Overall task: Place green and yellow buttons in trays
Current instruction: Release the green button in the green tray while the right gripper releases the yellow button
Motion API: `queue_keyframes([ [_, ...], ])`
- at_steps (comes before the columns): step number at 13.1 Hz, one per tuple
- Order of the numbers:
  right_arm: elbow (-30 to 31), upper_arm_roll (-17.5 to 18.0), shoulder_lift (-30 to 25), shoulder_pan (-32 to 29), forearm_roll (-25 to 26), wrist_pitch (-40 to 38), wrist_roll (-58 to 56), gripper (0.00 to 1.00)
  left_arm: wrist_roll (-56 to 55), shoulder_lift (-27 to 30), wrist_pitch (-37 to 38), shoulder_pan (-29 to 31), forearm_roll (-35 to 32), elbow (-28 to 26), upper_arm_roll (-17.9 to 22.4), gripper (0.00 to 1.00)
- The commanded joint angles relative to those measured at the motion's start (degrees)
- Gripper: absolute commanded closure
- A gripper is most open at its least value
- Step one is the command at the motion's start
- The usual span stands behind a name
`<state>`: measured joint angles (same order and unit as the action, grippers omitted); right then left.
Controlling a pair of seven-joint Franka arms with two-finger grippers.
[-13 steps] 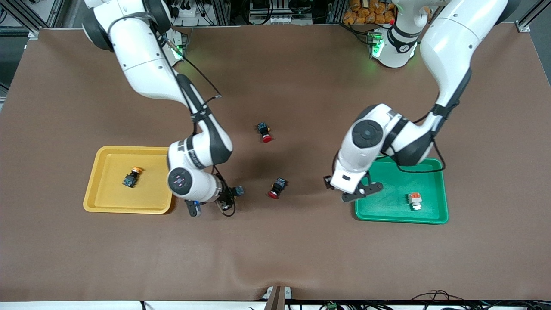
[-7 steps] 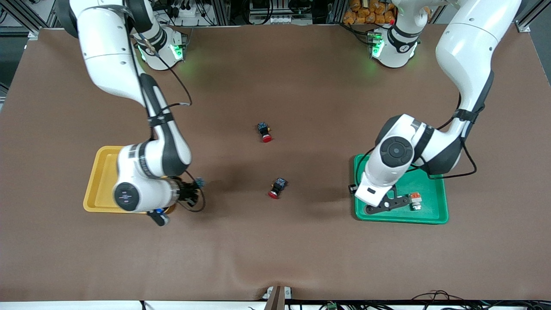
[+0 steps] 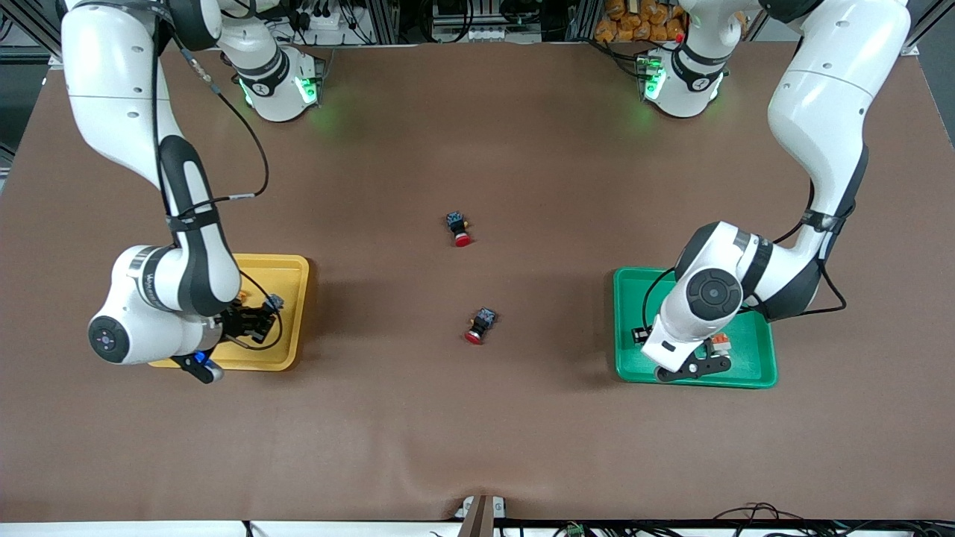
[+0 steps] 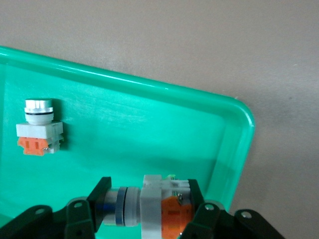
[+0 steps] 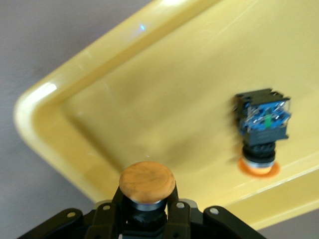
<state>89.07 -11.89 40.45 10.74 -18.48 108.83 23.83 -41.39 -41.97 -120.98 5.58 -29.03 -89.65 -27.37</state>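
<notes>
My right gripper clamps a dark button over the yellow tray, where another lies. My left gripper grips a grey button over the green tray, near the one lying inside

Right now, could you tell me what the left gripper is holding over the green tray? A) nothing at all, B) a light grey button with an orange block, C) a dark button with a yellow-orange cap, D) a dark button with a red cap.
B: in the left wrist view the left gripper is clamped on a light grey button with an orange block above the green tray, where a matching button already lies.
</notes>
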Motion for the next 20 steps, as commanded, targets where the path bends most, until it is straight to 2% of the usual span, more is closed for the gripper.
queue_keyframes([
  [1, 6.6, 1.2, -2.1, -0.8, 0.8, 6.3, -1.3, 1.00, 5.0, 0.0, 0.0, 3.2, 0.6, -1.8, -0.4, 0.85],
  [2, 6.8, 1.2, -2.0, -1.1, 0.8, 6.6, -2.5, 1.00, 5.6, 0.0, -0.3, 3.6, 0.6, -2.0, -0.4, 0.19],
  [3, 6.7, 1.2, -2.0, -1.8, 0.6, 6.6, -3.5, 0.78, 5.6, 0.3, -0.2, 3.7, 0.6, -2.0, -0.4, 0.00],
  [4, 6.7, 1.2, -1.9, -1.9, 0.6, 6.5, -4.0, 0.53, 5.6, 0.7, -0.1, 3.7, 0.6, -1.9, -0.7, 0.00],
  [5, 6.6, 1.2, -2.0, -2.0, 0.6, 6.4, -4.0, 0.18, 5.6, 1.1, 0.1, 3.8, 0.6, -1.7, -0.8, 0.00],
  [6, 6.4, 1.2, -2.0, -2.0, 0.6, 6.2, -3.9, 0.00, 5.9, 1.5, 0.4, 3.7, 0.6, -1.4, -0.9, 0.00],
  [9, 4.6, 1.2, -2.4, -1.9, 0.6, 4.7, -3.4, 0.00, 6.1, 4.0, 1.0, 3.9, 0.8, -1.1, -1.0, 0.00],
  [10, 2.7, 1.2, -2.7, -1.8, 0.6, 1.5, -3.4, 0.00, 6.1, 5.0, 1.0, 3.9, 0.8, -0.7, -1.1, 0.00],
  [12, -5.2, 1.2, -2.8, -1.9, 0.6, -7.8, -2.8, 0.00, 6.1, 7.2, 1.0, 3.9, 1.3, 0.0, -2.2, 0.00],
  [14, -11.4, 1.3, -2.8, -3.0, 1.0, -12.4, -3.3, 0.00, 6.1, 9.6, 1.0, 3.9, 2.2, 0.2, -2.7, 0.00],
  [17, -23.9, 2.2, -2.7, -8.0, 2.3, -22.8, -6.0, 0.00, 7.5, 14.7, 4.1, 3.7, 2.4, 0.2, -3.3, 0.00],
  [19, -26.5, 2.2, -3.2, -10.1, 2.4, -24.4, -7.7, 0.00, 7.5, 18.6, 9.2, 3.7, 3.3, 0.2, -4.1, 0.00],
  [20, -26.8, 2.1, -6.1, -10.3, 2.7, -24.4, -7.5, 0.00, 7.6, 20.8, 11.1, 3.8, 4.0, 0.2, -4.0, 0.00],
])
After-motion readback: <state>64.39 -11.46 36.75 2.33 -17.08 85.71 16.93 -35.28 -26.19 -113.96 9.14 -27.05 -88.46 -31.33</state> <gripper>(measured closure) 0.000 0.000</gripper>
